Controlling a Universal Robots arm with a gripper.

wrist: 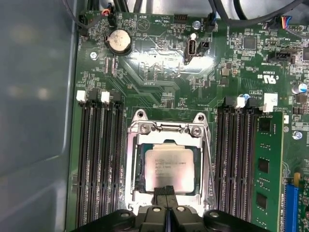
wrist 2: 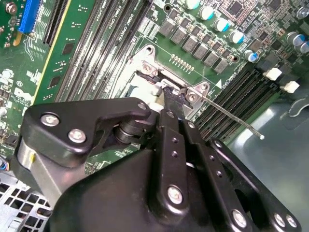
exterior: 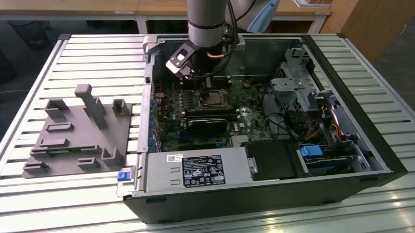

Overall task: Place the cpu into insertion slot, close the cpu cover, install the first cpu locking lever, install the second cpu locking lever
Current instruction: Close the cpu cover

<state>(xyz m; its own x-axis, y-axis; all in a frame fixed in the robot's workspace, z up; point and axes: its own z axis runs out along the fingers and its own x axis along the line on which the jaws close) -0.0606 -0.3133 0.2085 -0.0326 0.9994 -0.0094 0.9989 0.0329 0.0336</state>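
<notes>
The cpu (wrist: 169, 166), a silvery square chip, lies flat in the insertion slot (wrist: 136, 126) on the green board. The cpu cover (wrist: 133, 169), a metal frame with a window, lies down around it. My gripper (wrist: 165, 191) is shut, its black fingertips together at the chip's near edge with nothing seen between them. In the second wrist view the gripper (wrist 2: 171, 99) touches the socket frame, and a thin wire locking lever (wrist 2: 227, 113) sticks out free from the socket's corner. In the exterior view the gripper (exterior: 209, 77) hangs just above the cpu (exterior: 210, 99) inside the open computer case.
Long black memory slots (wrist: 99, 164) flank the socket on both sides. A green memory module sits just in front of the socket. A power supply (exterior: 194, 171) and drive cage (exterior: 311, 102) crowd the case. A grey fixture (exterior: 77, 131) stands on the slatted table at the exterior view's left.
</notes>
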